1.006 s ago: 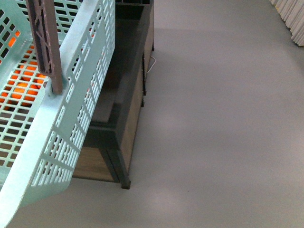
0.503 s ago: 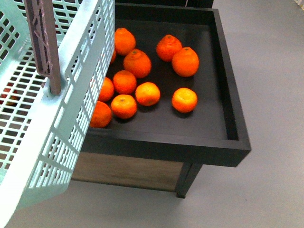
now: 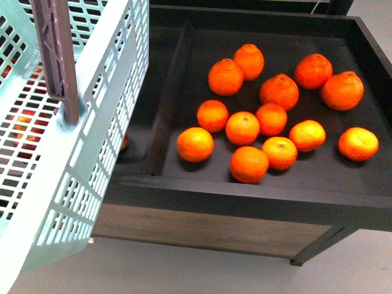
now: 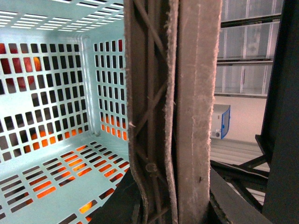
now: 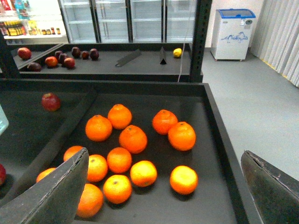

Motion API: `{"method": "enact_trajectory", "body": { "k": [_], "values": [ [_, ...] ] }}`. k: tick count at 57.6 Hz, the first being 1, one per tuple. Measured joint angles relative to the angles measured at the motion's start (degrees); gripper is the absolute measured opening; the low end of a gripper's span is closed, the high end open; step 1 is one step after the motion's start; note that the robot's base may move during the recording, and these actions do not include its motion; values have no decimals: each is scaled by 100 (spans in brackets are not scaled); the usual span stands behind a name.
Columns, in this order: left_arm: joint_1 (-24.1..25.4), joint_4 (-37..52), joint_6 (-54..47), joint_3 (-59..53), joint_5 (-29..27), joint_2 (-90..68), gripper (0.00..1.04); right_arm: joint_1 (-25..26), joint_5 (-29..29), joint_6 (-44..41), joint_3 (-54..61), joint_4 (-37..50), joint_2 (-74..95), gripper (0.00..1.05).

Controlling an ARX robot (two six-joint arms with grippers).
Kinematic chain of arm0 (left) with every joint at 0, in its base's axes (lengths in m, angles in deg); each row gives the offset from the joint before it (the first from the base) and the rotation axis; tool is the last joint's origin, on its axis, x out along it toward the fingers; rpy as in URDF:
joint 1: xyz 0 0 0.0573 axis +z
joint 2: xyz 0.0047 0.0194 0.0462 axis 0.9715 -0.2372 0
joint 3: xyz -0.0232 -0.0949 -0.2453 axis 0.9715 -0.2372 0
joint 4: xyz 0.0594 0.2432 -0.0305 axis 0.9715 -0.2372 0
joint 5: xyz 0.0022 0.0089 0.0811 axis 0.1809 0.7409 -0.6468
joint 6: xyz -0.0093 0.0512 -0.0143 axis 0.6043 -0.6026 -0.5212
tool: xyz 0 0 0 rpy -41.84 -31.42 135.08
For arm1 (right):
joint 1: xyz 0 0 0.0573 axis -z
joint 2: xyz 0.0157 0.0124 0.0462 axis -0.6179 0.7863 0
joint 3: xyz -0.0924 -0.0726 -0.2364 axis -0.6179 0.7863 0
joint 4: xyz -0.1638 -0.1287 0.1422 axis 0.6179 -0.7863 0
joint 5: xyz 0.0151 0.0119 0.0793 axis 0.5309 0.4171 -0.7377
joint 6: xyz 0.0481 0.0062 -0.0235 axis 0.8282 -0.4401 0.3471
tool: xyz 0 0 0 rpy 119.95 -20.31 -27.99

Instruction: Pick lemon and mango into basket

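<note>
Zero task fruits are showing inside the pale teal slotted plastic basket (image 3: pixel 92 141); its floor is reading bare in the left wrist view. The basket is hanging tilted, overlapping the left end of the black wooden display tray (image 3: pixel 245 197). The left gripper (image 4: pixel 174 205) is, by my judgement, clamping the brown ribbed handles (image 3: pixel 58 55); its fingers are barely showing.

The right gripper (image 5: pixel 163 158) is hovering wide open and empty over thirteen round orange citrus fruits (image 3: pixel 242 128).

The only lemon candidate is a small bright yellow fruit (image 5: pixel 177 52) sitting on the far dark shelf, well apart from the gripper. It's too small to confirm. The mango isn't appearing in any view.

Risks I'm seeing:
- Wrong pick. The right arm is sitting above citrus, not the target, and orange-yellow tones are inviting a mismatch.
- Basket strike. The tilted shell is hanging close to the tray rim and the black slanted divider (image 3: pixel 168 98), so any base or arm swing is risking a knock.
- Occlusion. The basket is blocking the front view's left side, hiding fruit there.
- Spill. Fruit dropped into a tilted basket is likely rolling to the low end, shifting load on the handle grip.
</note>
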Motion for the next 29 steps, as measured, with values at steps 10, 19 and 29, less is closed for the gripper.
{"method": "enact_trajectory", "body": {
  "k": [10,19,29],
  "values": [
    [0,2,2,0,7,0,19,0,20,0,0,4,4,96],
    [0,0,0,0,0,2,19,0,4,0,0,7,-2,96],
    [0,2,0,0,-2,2,19,0,0,-2,0,7,2,96]
  ]
}}
